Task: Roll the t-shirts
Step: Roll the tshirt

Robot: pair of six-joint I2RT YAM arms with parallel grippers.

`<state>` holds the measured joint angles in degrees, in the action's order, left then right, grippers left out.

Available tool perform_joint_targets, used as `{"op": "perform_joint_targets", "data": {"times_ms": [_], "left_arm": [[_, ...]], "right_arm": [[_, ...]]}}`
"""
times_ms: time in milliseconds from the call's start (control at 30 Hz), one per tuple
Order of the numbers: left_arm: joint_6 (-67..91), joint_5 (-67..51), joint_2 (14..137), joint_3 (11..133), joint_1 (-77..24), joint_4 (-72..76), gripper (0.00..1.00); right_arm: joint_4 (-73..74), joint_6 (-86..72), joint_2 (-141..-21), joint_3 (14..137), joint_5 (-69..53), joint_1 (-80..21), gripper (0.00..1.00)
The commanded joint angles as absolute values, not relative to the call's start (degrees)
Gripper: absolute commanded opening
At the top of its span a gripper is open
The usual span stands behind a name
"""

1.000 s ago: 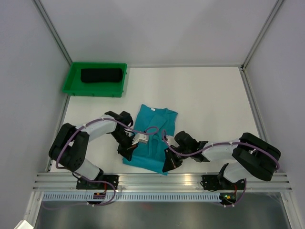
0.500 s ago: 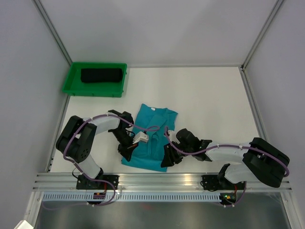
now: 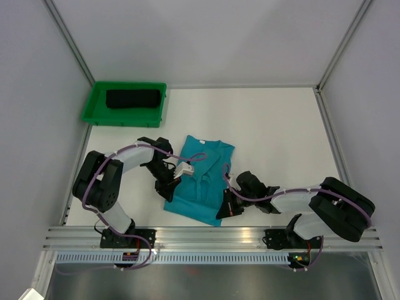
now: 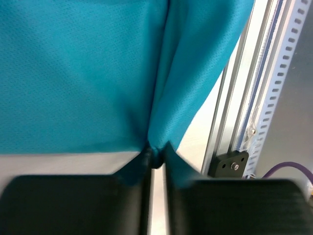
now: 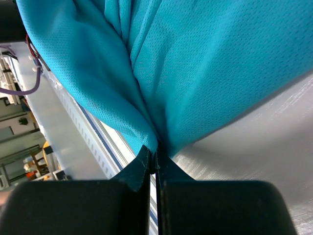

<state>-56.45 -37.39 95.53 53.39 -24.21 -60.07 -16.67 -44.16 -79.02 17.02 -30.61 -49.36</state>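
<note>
A teal-blue t-shirt lies folded lengthwise on the white table, neck label at the far end. My left gripper is shut on its near-left edge; the left wrist view shows the cloth pinched between the fingertips. My right gripper is shut on its near-right corner; the right wrist view shows the cloth drawn up into the closed fingertips. A dark rolled shirt lies in the green tray.
The green tray stands at the far left corner. An aluminium rail runs along the near table edge, close to the shirt's hem; it also shows in the left wrist view. Grey walls enclose the table on three sides.
The left gripper kept hold of the hem; the right one opened and closed on it again. The shirt's near edge shifted slightly right and its folds tightened; the left arm's elbow swung further back and the right gripper moved a little away from the rail.
</note>
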Motion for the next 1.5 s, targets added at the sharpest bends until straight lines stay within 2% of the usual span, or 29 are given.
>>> {"op": "perform_joint_targets", "data": {"times_ms": [0, 67, 367, 500, 567, 633, 667, 700, 733, 933, 1033, 1133, 1267, 1400, 1467], "left_arm": [[-53.3, -40.2, 96.7, 54.4, -24.2, -60.2, 0.09], [-52.2, -39.3, 97.4, 53.4, -24.2, -59.7, 0.02], [-48.6, -27.9, 100.9, 54.7, -22.0, -54.6, 0.02], [-49.7, -28.0, 100.4, 56.1, -22.0, -55.1, 0.02], [-50.2, -30.6, 98.2, 56.6, -21.9, -55.8, 0.07], [-51.8, -32.4, 96.2, 56.8, -22.0, -56.5, 0.16], [-52.4, -32.6, 95.0, 56.8, -22.0, -56.9, 0.23], [-53.9, -32.7, 92.7, 56.8, -22.0, -57.0, 0.36], [-54.8, -32.5, 91.5, 56.7, -22.0, -57.1, 0.40], [-62.5, -32.3, 80.5, 56.6, -22.0, -58.3, 0.47], [-65.7, -31.4, 73.0, 54.0, -23.1, -55.6, 0.53], [-67.4, -27.0, 62.9, 46.4, -28.2, -48.8, 0.56], [-71.4, -21.5, 51.7, 35.3, -39.2, -41.7, 0.69], [-70.9, -17.3, 51.5, 30.2, -43.6, -39.0, 0.77], [-69.9, -15.2, 52.3, 29.2, -44.6, -35.8, 0.77]], "right_arm": [[-18.6, -46.4, -80.6, 16.9, -30.8, -49.1, 0.00], [-18.1, -46.9, -80.2, 16.4, -30.4, -48.9, 0.00], [-9.9, -47.7, -73.1, 13.8, -27.5, -43.2, 0.00], [-9.3, -47.0, -74.7, 16.2, -28.0, -43.1, 0.00], [-7.1, -46.1, -75.8, 17.7, -28.4, -43.0, 0.00], [-5.1, -44.1, -76.0, 20.0, -28.0, -43.1, 0.00], [-4.5, -43.9, -75.9, 20.5, -28.0, -43.1, 0.00], [-3.8, -43.7, -75.8, 20.9, -27.9, -43.0, 0.00], [-3.6, -43.7, -75.9, 21.1, -28.1, -43.0, 0.00], [-4.0, -44.4, -78.7, 22.6, -29.7, -43.1, 0.00], [-4.0, -44.5, -78.7, 23.0, -29.5, -43.0, 0.00], [-3.5, -44.7, -77.8, 23.4, -29.1, -43.0, 0.00], [-3.8, -44.6, -78.3, 23.6, -29.0, -43.0, 0.00], [-4.1, -44.3, -79.2, 23.8, -29.4, -43.0, 0.00], [-4.0, -44.1, -79.6, 24.0, -29.5, -43.0, 0.00]]}}
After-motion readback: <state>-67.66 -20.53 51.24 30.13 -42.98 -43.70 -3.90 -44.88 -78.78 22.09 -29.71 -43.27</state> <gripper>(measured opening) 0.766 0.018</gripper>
